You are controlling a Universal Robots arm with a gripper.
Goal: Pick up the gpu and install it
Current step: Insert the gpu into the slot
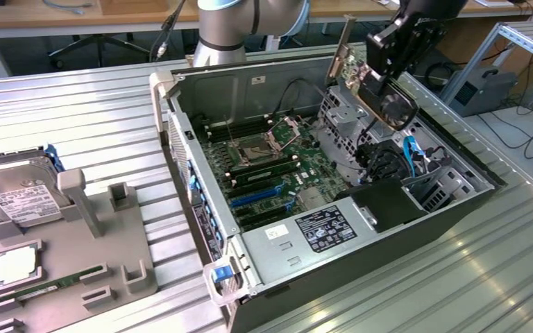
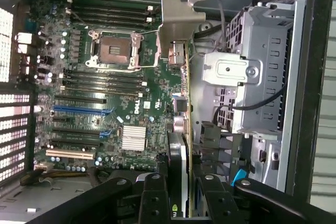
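grips a thin flat dark gpu [image 1: 391, 104] with green board and long silver metal bracket between the partly closed jaws of the black gripper [image 1: 384, 66]. holds it tilted, bracket end up, above the open dark metal computer case [image 1: 387, 277], near the grey drive cage [image 1: 341, 132] beside the green motherboard [image 1: 266, 166].

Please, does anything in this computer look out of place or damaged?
Nothing looks damaged. The gpu hangs tilted in the fingers above the drive cage, not yet seated, and the CPU socket stands open.
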